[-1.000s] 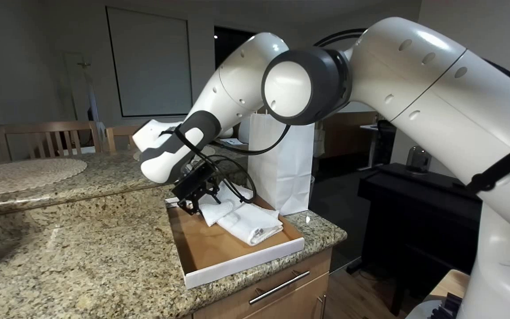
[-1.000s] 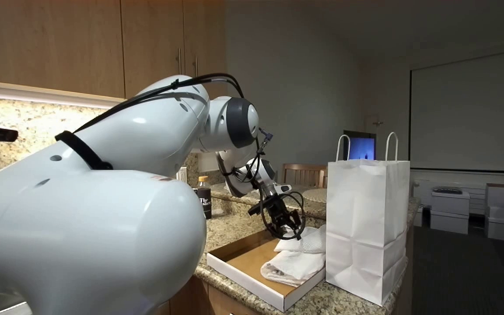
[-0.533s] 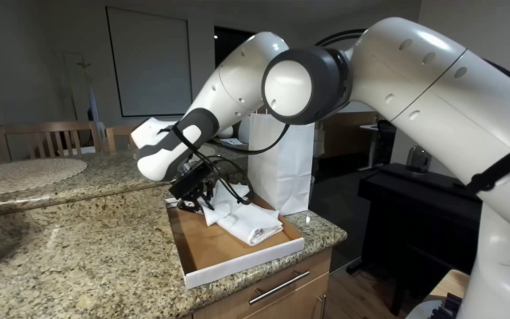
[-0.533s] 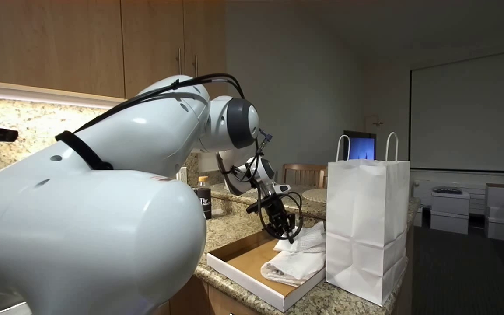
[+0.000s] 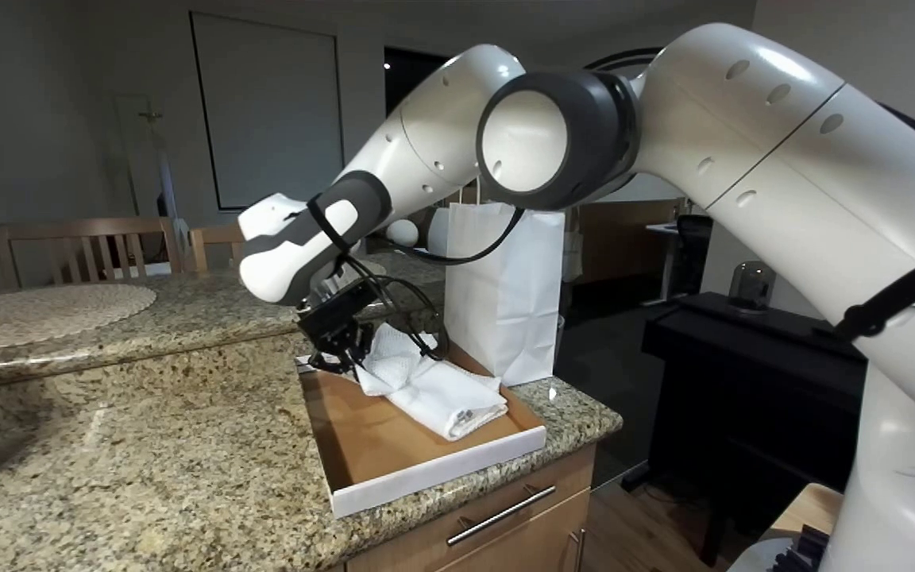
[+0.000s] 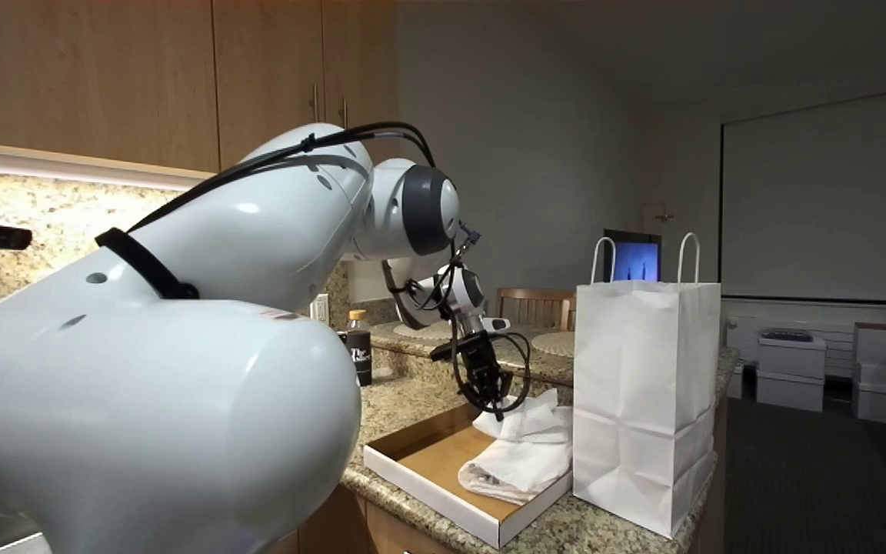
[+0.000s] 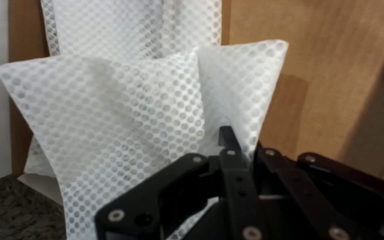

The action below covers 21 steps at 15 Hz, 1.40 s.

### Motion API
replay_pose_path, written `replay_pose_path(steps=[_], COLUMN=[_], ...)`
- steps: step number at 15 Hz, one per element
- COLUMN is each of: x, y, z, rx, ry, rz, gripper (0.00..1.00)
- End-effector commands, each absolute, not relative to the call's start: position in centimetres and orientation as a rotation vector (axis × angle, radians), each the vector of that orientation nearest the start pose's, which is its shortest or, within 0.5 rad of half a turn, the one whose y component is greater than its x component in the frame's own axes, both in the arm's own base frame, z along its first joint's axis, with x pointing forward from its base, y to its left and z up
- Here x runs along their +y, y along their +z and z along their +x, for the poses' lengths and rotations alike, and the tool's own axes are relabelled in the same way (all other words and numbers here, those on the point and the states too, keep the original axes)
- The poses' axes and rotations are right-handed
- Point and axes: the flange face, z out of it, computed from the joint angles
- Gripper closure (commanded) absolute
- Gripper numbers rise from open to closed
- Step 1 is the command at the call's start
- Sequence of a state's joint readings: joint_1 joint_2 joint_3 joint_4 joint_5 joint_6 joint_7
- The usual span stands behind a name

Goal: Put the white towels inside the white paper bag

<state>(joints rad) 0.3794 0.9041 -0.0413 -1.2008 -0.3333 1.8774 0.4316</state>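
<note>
Two white towels overlap in the shallow cardboard tray [image 5: 362, 445]. The upper towel [image 7: 128, 110] is dimpled and rumpled, its near edge raised and bunched. My gripper [image 7: 242, 141] is shut on a fold at that edge; one black fingertip [image 7: 228, 136] shows against the cloth, while the opposite one is mostly hidden behind it. The lower towel [image 5: 449, 401] lies folded flat, partly covered by the upper one. Beside the tray the white paper bag [image 6: 627, 385] stands upright, with both loop handles [image 6: 689, 258] up. Its inside is out of sight.
The tray and bag sit near the end of a granite counter [image 5: 148, 469]. Behind rises a raised ledge with a woven placemat [image 5: 52, 314]. A dark bottle [image 6: 359, 350] stands farther back. Black cables [image 6: 524, 377] loop around the gripper.
The jaws have closed on the upper towel's edge. Gripper and arm have risen a little, drawing that edge upward and slightly along with them. The lower towel and bag have stayed put.
</note>
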Motion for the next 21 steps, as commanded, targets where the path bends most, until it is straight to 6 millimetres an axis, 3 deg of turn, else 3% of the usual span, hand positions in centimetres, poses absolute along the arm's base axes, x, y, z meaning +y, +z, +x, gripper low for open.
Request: replay_pose_path(steps=[1, 12, 14, 15, 16, 17, 18, 21], x=[22.6, 21.6, 21.4, 21.7, 22.1, 22.1, 21.9, 21.5], y=[26.4, 41.7, 43.2, 42.9, 41.4, 40.5, 38.2, 31.6], z=[68.1, 62.6, 62.4, 62.6, 63.2, 63.5, 64.1, 65.1], rx=[-0.204, -0.4, -0.386, -0.389, -0.388, -0.38, -0.373, -0.336], ry=[0.154, -0.031, -0.038, -0.012, 0.049, 0.088, 0.169, 0.376], rz=[-3.461, -3.366, -3.373, -3.374, -3.378, -3.381, -3.368, -3.346], gripper=[0.91, 0.9, 0.91, 0.94, 0.66, 0.67, 0.66, 0.47])
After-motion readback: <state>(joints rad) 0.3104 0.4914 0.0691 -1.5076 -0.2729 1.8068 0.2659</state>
